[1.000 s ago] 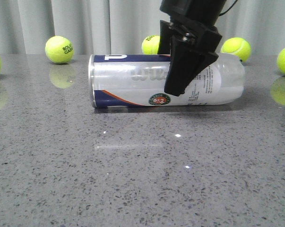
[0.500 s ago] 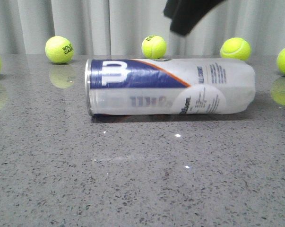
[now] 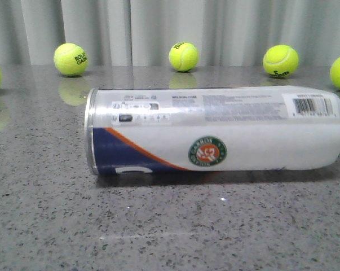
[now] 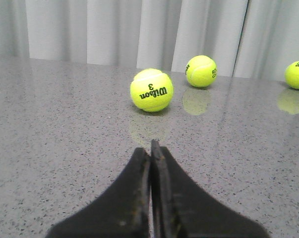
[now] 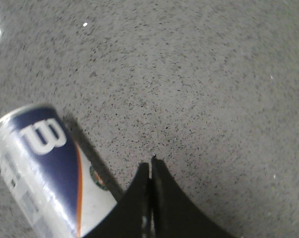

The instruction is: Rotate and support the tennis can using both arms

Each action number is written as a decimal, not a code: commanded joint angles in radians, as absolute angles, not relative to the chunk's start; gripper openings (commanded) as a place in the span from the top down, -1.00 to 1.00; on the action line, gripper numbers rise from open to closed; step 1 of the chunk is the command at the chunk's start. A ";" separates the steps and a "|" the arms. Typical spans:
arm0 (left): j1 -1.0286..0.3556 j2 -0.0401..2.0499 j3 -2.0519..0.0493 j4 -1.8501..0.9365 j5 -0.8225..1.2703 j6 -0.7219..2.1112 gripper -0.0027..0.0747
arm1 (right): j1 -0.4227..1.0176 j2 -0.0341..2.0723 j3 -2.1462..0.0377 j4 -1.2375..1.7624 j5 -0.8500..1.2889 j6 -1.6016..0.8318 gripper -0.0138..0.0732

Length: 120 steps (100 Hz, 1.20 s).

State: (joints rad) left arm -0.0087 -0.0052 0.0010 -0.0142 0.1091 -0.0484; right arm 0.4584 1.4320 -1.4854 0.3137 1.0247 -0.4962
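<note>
Lying free on the desk [image 3: 45,226], the tennis can [image 3: 215,131] could have rolled, we judged; both jaws pressed together, empty, the right gripper [image 5: 150,166] just beside it, the left gripper [image 4: 151,148] well apart.

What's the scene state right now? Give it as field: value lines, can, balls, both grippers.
tennis can: lying on its side on the table, metal rim toward the left, round logo facing the front camera
tennis balls: three full ones along the back, e.g., two more cut off at the left and right edges
left gripper: shut, empty, facing a Wilson 3 ball
right gripper: shut, empty, above the table beside the can
</note>
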 commanded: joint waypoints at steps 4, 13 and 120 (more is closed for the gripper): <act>-0.008 -0.039 0.044 -0.017 0.031 -0.049 0.98 | 0.447 1.315 -1.409 0.277 0.855 -0.266 0.82; -0.008 -0.039 0.044 -0.017 0.031 -0.049 0.98 | 0.447 1.230 -1.284 0.218 0.717 -0.145 0.82; -0.008 -0.039 0.044 -0.017 0.031 -0.049 0.98 | 0.447 0.227 -0.431 0.181 0.243 -0.077 0.82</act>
State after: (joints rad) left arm -0.0087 -0.0052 0.0010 -0.0142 0.1091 -0.0484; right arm 0.4538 0.2716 -0.4288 0.1866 0.3379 -0.0794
